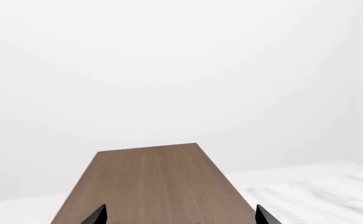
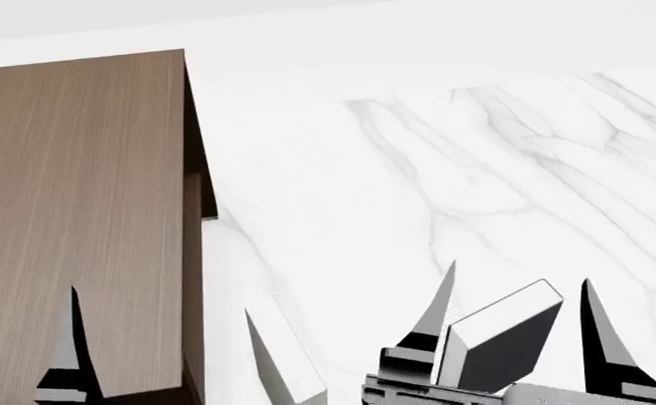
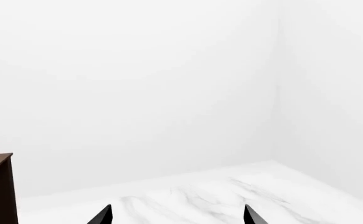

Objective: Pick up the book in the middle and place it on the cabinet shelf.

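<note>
White marble floor (image 2: 452, 169) is filling most of the head view under pale walls. At the lower right of the frame the right claw (image 2: 519, 291) is standing wide, its two prongs flanking the tilted charcoal book (image 2: 496, 337); whether they are touching it I cannot tell. At the lower left the left claw (image 2: 165, 325) is also gaping wide, one prong over the cabinet shelf (image 2: 74, 211), which is occupying the frame's left side.
</note>
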